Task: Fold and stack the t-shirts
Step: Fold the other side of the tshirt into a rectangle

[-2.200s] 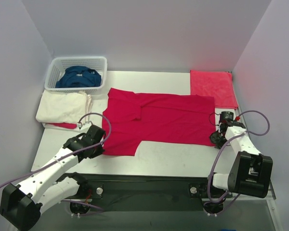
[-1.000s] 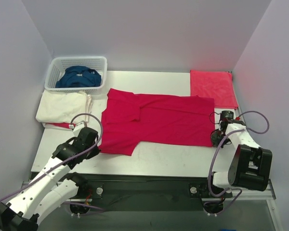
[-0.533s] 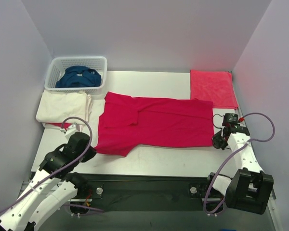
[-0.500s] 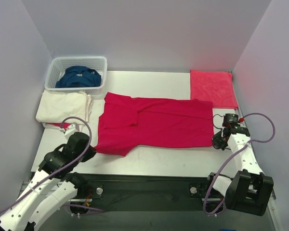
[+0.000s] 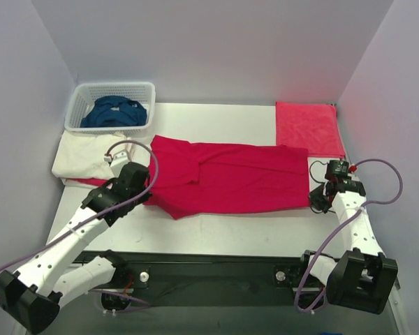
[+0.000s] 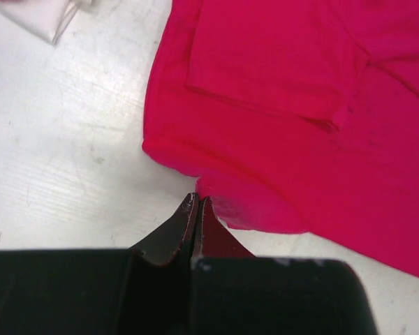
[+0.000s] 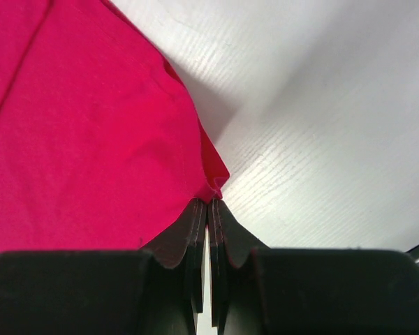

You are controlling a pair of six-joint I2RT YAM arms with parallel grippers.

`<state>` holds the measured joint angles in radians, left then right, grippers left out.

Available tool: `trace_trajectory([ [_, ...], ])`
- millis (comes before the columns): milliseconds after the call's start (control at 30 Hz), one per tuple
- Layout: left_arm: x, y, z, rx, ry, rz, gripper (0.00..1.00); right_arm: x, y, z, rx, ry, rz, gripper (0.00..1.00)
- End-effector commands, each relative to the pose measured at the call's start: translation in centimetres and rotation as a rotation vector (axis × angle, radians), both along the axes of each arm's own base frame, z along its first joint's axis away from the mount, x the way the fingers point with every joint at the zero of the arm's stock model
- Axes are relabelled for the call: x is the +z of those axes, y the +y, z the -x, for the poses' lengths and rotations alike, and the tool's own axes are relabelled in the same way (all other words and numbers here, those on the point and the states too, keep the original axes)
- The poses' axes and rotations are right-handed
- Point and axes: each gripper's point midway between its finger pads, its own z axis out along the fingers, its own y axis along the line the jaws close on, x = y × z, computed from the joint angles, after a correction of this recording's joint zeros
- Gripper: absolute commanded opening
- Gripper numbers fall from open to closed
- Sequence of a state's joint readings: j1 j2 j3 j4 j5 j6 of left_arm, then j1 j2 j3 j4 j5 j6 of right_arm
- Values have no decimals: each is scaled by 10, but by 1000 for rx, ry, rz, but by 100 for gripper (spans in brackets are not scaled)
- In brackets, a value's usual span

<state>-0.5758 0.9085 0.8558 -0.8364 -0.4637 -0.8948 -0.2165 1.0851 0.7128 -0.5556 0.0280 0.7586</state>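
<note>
The left end effector (image 6: 195, 200) is clenched on the near-left hem of the crimson red t-shirt (image 6: 300, 105), and the right end effector (image 7: 208, 203) pinches its near-right corner. The shirt lies spread across the middle of the counter (image 5: 230, 227) between the two, with a sleeve folded over its left part. Left of it lies a folded cream-white t-shirt (image 5: 87, 155). Behind that, a white lattice basket (image 5: 112, 85) holds a crumpled dark blue t-shirt (image 5: 114, 112). A folded pink cloth (image 5: 307, 127) lies at the far right corner.
</note>
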Motion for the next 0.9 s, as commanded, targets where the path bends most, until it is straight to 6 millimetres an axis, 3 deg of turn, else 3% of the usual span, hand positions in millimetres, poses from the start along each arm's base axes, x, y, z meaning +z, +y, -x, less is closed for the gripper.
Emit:
trace_trajectory([
  [0, 46, -4, -41, 27, -170, 6, 0, 19, -9, -16, -16, -40, 27, 0],
  [133, 54, 4, -62, 60, -196, -2, 0, 28, -15, -30, -25, -64, 43, 0],
  [367, 52, 20, -101, 106, -203, 15, 0, 35, -23, -64, -46, -100, 51, 0],
  [633, 31, 14, -151, 92, -151, 23, 0, 19, -21, -107, -50, -103, -21, 0],
  [867, 27, 16, -188, 108, -143, 31, 0, 7, -26, -128, -56, -86, -26, 0],
])
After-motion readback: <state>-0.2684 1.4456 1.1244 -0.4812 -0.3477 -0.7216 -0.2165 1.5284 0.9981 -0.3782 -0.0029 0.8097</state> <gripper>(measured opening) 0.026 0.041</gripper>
